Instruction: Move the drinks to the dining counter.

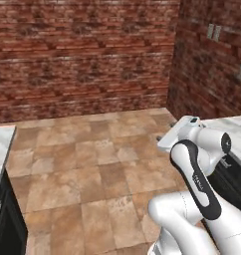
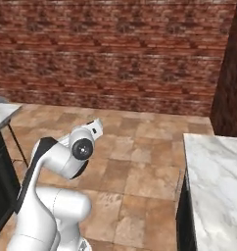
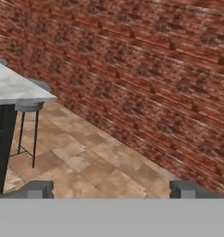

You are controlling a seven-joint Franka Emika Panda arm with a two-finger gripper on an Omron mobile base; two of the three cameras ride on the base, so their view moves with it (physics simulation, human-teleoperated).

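- Left base view takes in the biggest thing first: a red brick wall [image 1: 82, 55] across the back, meeting a darker brick side wall [image 1: 212, 60] at the corner, with a tiled floor [image 1: 92, 164] below — bare of any obstacle in the stretch ahead.
- Two marble-topped surfaces flank the robot. In the right base view one white, grey-veined surface [image 2: 216, 181] with dark fronts lies close on the right, and the corner of another surface [image 2: 3, 115] shows at the left edge. Which of them is the dining counter I cannot tell from these pictures.
- Hand view shows a marble surface corner [image 3: 19, 88] over a dark cabinet, with a thin-legged stool [image 3: 28, 127] tucked just beside it; the stool would stand in the way of a close approach on that side.
- White arm [image 1: 197, 174] is folded up close over its base, the hand raised and pointing toward the brick wall rather than at either surface.
- Tool [image 3: 111, 189]: its two dark tips stand spread wide apart at the bottom of the hand view, with nothing between them — it carries nothing.
- Drinks: none can be made out on the visible parts of either marble top, so where they stand I cannot say.
- Progress, as a judgement: the task looks early or between carries. No drink is in hand, and the robot seems to be in transit across the floor; reaching a drink, grasping it and bringing it to the dining counter are left.
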